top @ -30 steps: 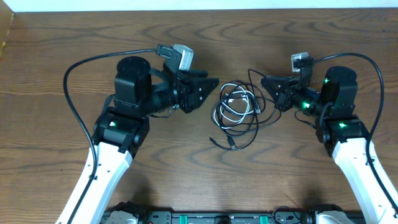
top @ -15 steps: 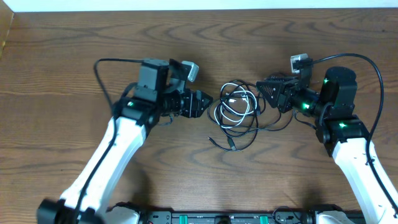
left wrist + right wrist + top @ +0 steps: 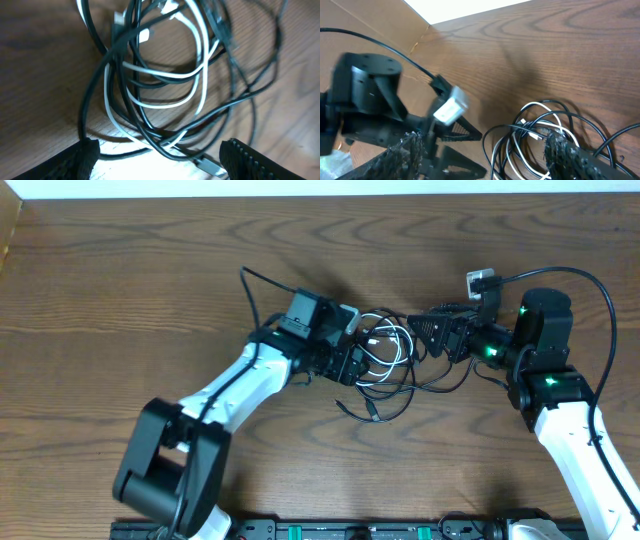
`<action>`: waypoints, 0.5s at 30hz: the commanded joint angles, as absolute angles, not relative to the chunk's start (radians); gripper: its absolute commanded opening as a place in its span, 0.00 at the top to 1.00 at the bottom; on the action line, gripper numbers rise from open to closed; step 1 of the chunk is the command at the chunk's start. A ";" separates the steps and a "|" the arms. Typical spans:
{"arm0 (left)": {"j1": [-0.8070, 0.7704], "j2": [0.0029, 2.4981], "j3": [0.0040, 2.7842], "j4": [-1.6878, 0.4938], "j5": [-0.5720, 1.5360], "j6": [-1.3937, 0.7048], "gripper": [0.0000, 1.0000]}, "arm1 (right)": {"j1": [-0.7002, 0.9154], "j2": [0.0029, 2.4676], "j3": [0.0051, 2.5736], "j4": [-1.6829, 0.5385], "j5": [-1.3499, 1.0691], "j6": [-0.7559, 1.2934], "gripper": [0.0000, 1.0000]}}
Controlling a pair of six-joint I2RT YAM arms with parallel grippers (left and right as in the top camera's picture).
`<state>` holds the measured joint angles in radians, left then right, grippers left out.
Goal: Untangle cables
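Overhead, the cables [image 3: 385, 358] lie in one tangled heap at the middle of the table [image 3: 150, 280], between the two arms. The left gripper [image 3: 352, 366] is at the heap's left edge. Its dark fingers merge with the black cords there, so this view does not show how its jaws stand. The right gripper [image 3: 428, 332] is at the heap's far right edge, fingers pointing left, and it is hard to tell whether they touch any cord. One black end with a small plug [image 3: 372, 410] trails out on the near side.

The left wrist view settles what the overhead hides. Both fingers [image 3: 86, 156] are cut off at the bottom edge and stand wide apart, and black loops and the white cable [image 3: 197, 75] lie in front of and between them, not clamped. Which cord crosses over which is unclear in the knot.

The right wrist view shows its own fingers [image 3: 567, 155] spread apart, blurred and cropped at the bottom, with nothing gripped. The heap is only partly in frame at lower right. The left arm [image 3: 367, 95] is a blurred dark mass on the left.
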<state>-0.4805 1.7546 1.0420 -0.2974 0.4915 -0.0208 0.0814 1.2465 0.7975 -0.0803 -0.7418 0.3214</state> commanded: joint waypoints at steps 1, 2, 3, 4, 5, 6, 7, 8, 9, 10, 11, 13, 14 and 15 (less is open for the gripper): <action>-0.503 1.800 1.051 -0.280 0.431 -0.004 0.19 | 0.073 1.246 0.801 -0.085 -0.735 0.317 0.22; -0.508 1.808 1.051 -0.273 0.431 -0.004 0.19 | 0.073 1.246 0.801 -0.088 -0.735 0.317 0.21; -0.516 1.818 1.051 -0.263 0.411 -0.004 0.19 | 0.073 1.246 0.801 -0.096 -0.735 0.316 0.21; -0.528 1.833 1.051 -0.260 0.368 -0.004 0.19 | 0.073 1.246 0.801 -0.102 -0.735 0.317 0.17; -0.531 1.838 1.051 -0.260 0.365 -0.004 0.19 | 0.073 1.246 0.801 -0.102 -0.736 0.317 0.11; -0.535 1.844 1.051 -0.260 0.365 -0.004 0.19 | 0.073 1.246 0.801 -0.102 -0.736 0.317 0.07; -0.537 1.848 1.051 -0.260 0.365 -0.004 0.19 | 0.073 1.246 0.801 -0.102 -0.736 0.318 0.02; -0.541 1.853 1.051 -0.260 0.365 -0.004 0.19 | 0.073 1.246 0.801 -0.106 -0.736 0.318 0.01; -0.543 1.858 1.051 -0.260 0.365 -0.004 0.19 | 0.073 1.246 0.801 -0.112 -0.736 0.318 0.01; -0.546 1.864 1.051 -0.260 0.365 -0.004 0.19 | 0.074 1.246 0.801 -0.117 -0.736 0.318 0.01; -0.547 1.867 1.051 -0.259 0.364 -0.004 0.19 | 0.074 1.246 0.801 -0.120 -0.736 0.317 0.01; -0.548 1.872 1.051 -0.258 0.364 -0.004 0.19 | 0.074 1.246 0.801 -0.125 -0.736 0.317 0.01; -0.548 1.872 1.051 -0.258 0.364 -0.004 0.19 | 0.074 1.246 0.801 -0.125 -0.736 0.317 0.01; -0.548 1.872 1.051 -0.257 0.364 -0.004 0.19 | 0.074 1.246 0.801 -0.125 -0.736 0.317 0.01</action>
<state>-0.5465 1.8553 1.0420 -0.2562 0.3836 -0.0200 0.0814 1.2465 0.7975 -0.1215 -0.7387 0.3218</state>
